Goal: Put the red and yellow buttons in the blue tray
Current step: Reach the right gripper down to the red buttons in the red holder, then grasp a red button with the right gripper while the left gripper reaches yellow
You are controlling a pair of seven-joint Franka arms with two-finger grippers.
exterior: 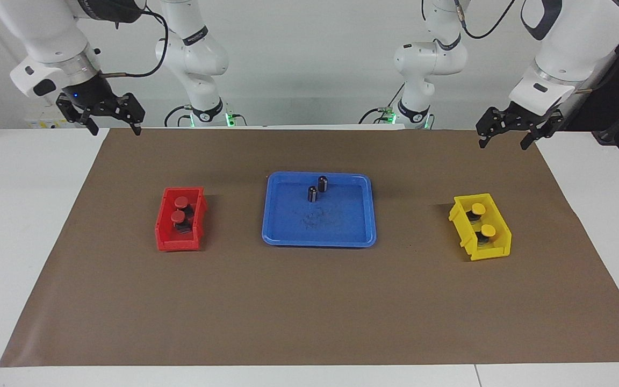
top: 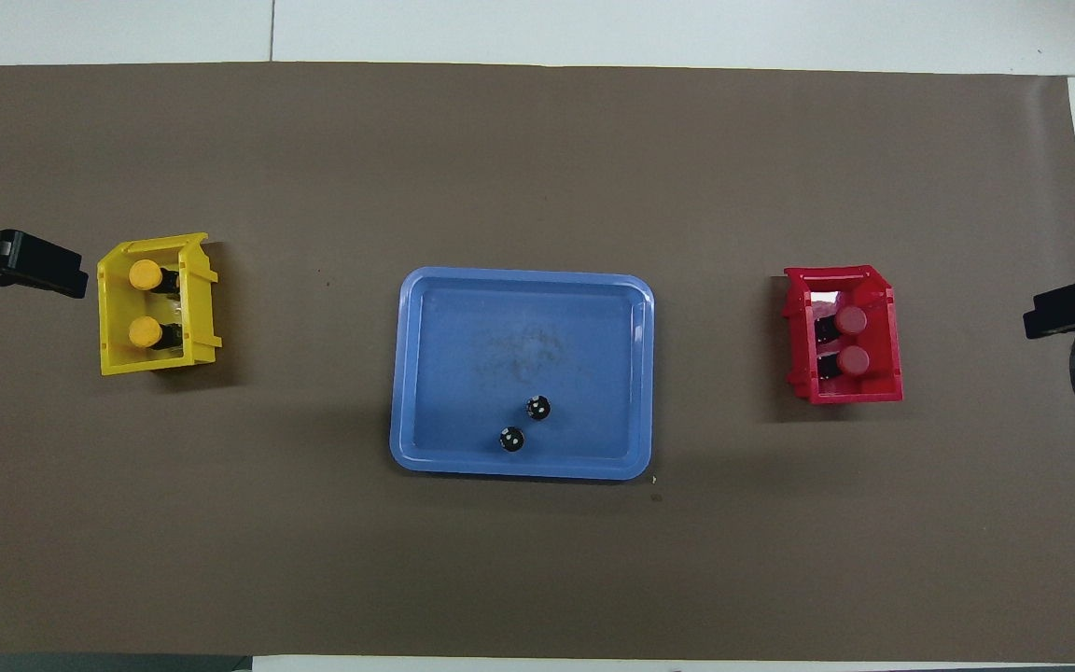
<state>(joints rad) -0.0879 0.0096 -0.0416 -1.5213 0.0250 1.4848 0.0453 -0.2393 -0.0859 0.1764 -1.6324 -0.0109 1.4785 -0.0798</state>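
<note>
Red-capped push buttons sat in the red plastic bin, yellow-capped ones in the yellow bin; both the left gripper and the right gripper hovered with fingers spread, empty.

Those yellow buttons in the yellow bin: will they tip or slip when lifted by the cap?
Each yellow button has a wide round cap over a narrower dark base, so it looks top-heavy and may tilt. The smooth cap could slip. The yellow bin walls crowd the pair.
</note>
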